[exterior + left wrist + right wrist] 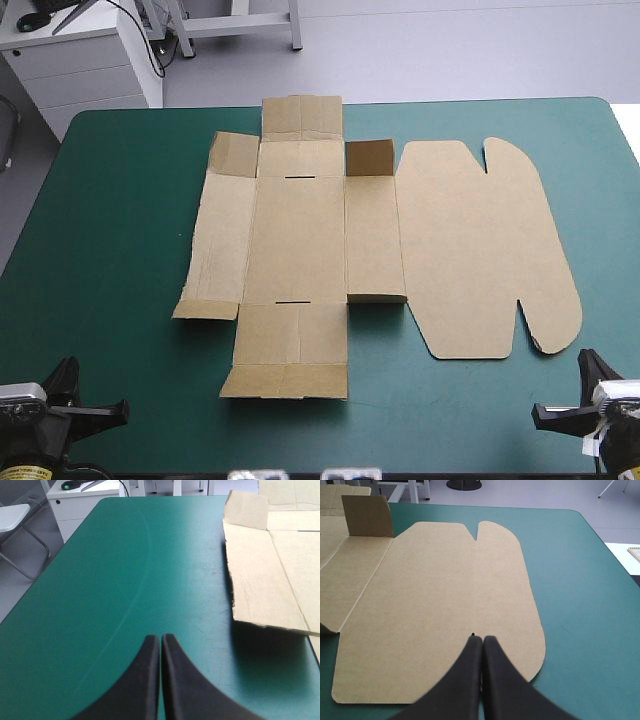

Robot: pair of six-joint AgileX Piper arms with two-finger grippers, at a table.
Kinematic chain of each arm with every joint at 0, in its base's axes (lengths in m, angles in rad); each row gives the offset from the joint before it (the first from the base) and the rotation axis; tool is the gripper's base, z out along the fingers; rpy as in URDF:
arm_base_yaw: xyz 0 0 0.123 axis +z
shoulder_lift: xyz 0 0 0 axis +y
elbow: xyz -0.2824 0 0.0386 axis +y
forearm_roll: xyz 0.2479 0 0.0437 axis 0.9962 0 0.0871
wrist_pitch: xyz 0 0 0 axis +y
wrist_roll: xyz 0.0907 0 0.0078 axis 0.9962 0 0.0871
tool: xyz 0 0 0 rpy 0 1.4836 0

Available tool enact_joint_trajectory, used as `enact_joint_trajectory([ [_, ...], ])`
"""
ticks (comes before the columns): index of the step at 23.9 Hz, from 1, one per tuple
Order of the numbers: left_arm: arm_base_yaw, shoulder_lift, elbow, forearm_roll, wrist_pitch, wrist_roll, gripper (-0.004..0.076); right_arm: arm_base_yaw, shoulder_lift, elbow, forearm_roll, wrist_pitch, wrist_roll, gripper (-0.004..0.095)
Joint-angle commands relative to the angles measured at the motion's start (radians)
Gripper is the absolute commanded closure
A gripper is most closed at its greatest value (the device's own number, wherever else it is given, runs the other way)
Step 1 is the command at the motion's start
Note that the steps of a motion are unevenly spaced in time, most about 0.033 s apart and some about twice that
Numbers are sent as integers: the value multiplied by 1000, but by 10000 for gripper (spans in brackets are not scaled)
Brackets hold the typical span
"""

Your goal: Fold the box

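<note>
The brown box (300, 235) lies unfolded and nearly flat in the middle of the teal-green table (120, 220). Its big rounded lid panel (480, 250) spreads out to the right. A small flap (370, 158) stands upright at the far side, beside the lid; the left side flaps curl up slightly. My left gripper (95, 408) rests shut at the near left corner, well clear of the box's left flap (265, 580). My right gripper (565, 408) is shut at the near right corner. Its tip (483, 639) hangs just short of the lid's (445, 605) near end, holding nothing.
A wide strip of teal-green cover (125, 580) lies between the box and the table's left edge, and a narrower one (570, 580) runs to the right of the lid. A white drawer cabinet (85, 60) stands beyond the far left corner.
</note>
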Motion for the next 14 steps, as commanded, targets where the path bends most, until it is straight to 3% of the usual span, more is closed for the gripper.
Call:
enact_joint_trajectory([
  [1,-6,22,-22,3,-73,-5,731,-10,23,-24,-10,-79,-3,927],
  [14,-6,27,-22,3,-85,-11,731,-10,23,-24,-10,-79,-3,927],
])
